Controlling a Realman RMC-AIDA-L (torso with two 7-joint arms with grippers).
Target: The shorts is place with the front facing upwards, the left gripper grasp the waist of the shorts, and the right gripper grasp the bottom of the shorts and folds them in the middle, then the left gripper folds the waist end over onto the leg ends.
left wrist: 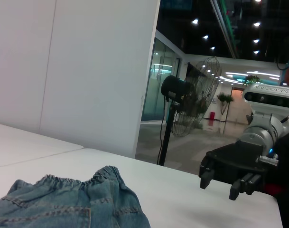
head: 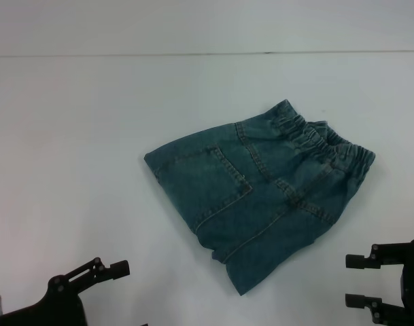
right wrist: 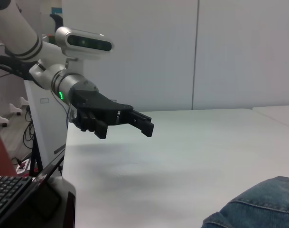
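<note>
Blue-green denim shorts (head: 261, 193) are lying folded into a compact, roughly square bundle on the white tabletop (head: 91, 149), right of centre in the head view, a back patch pocket facing up and the gathered, darker elastic waist (head: 322, 142) sitting at the far right corner. The leg ends are not showing — presumably tucked under the top layer, so both folds are looking done. Handling judgement: the denim is reading as light but fairly stiff for cloth, holding its creases; the ruffled waistband is the thickest, grippiest edge, and a pinch there, or at a stitched corner, should be less likely to slip than one on the flat faded panel. The left gripper (head: 101, 272), a black two-fingered claw, is hovering low at the near left edge, well apart from the shorts, fingers spread and empty, as the right wrist view is showing. The right gripper (head: 361, 280), a black claw on white-grey housing, is waiting at the near right, jaws standing apart, holding nothing.
</note>
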